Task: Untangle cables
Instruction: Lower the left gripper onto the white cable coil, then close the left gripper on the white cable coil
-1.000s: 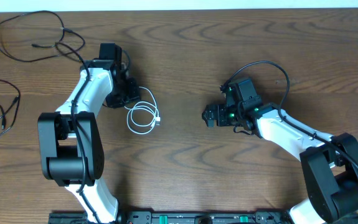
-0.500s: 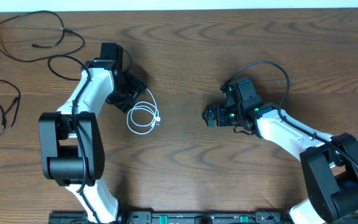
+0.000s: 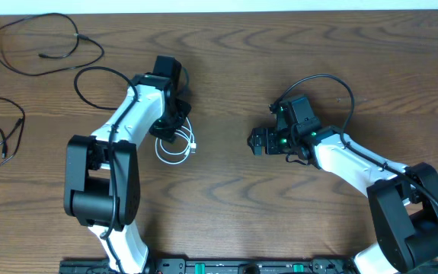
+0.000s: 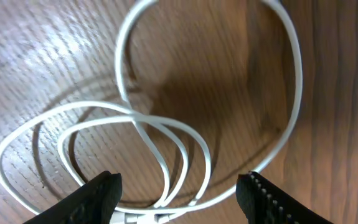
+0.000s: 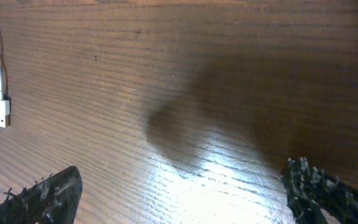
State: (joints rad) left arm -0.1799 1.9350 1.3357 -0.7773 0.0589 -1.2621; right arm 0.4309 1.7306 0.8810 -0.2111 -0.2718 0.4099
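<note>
White and thin, the USB cable [image 3: 174, 160] lies in a loose coil of a few turns on the wooden desk [image 3: 226, 221], left of centre, its small plug on the coil's right edge. It looks light, limp and smooth-jacketed, so a pull would likely drag the whole coil. The better hold is probably a single outer strand or just behind the plug, not where turns cross. The left pincer [image 4: 179, 193] hangs directly over the coil, fingers spread and holding nothing. The right pincer [image 3: 255, 141] sits well right of it, spread wide and empty. Two black cables [image 3: 74, 34] lie apart at the far left.
</note>
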